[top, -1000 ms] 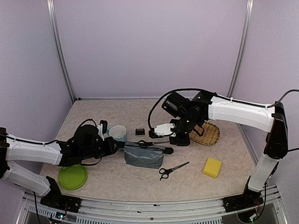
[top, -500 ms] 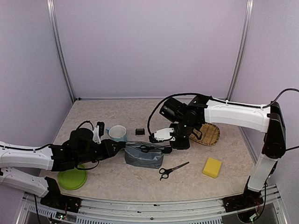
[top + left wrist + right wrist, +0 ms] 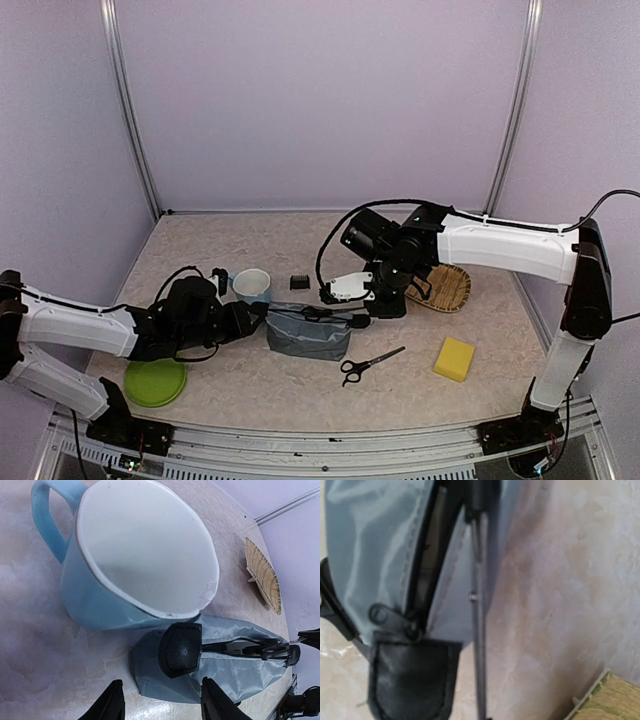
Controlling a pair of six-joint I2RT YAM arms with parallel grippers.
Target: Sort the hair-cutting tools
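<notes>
A grey zip pouch lies mid-table with its zip open. My left gripper is at the pouch's left end, open, its fingers on either side of the black end tab without touching it. My right gripper is shut on the blade of one pair of scissors. Their black loop handles sit at the pouch opening. A second pair of scissors lies on the table in front of the pouch. A tiny black block sits behind it.
A light-blue cup stands just behind the left gripper, large in the left wrist view. A green plate lies front left, a wicker basket right, a yellow sponge front right.
My left gripper went from shut to open and let go of the pouch's end tab. My right gripper shifted slightly with the scissors at the pouch opening.
</notes>
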